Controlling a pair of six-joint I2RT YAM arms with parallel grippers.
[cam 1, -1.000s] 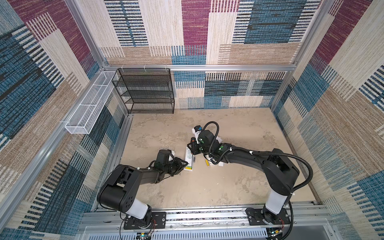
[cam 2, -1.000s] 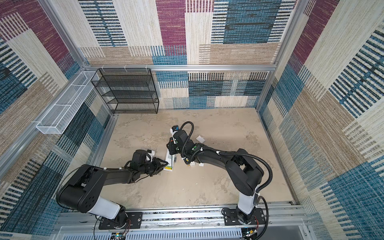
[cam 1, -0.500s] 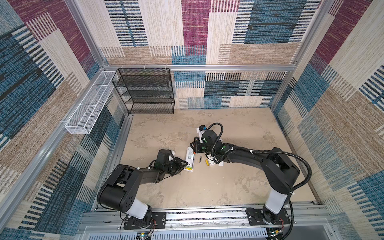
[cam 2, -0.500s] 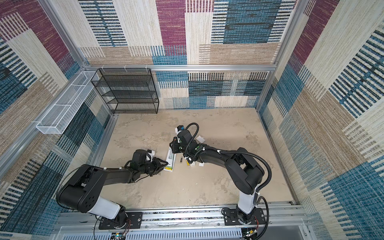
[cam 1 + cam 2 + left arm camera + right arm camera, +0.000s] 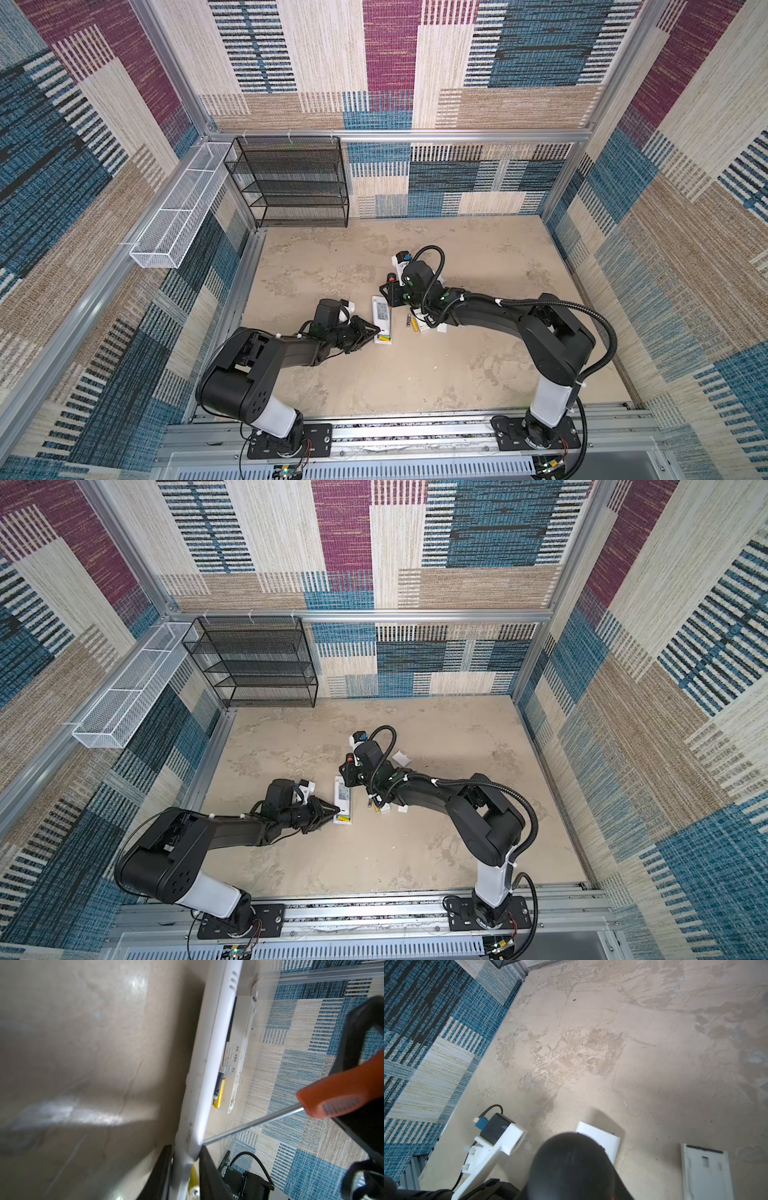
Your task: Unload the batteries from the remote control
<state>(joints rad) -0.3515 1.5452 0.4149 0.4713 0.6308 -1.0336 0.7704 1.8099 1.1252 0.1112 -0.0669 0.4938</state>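
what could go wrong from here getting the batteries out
1. The left gripper straddles only the thin edge of the remote control: it might slip or tip, tossing out the battery still inside.
2. The screwdriver in the right gripper aims at the remote: a hard pry could shove it and send the loose yellow battery nearby rolling.
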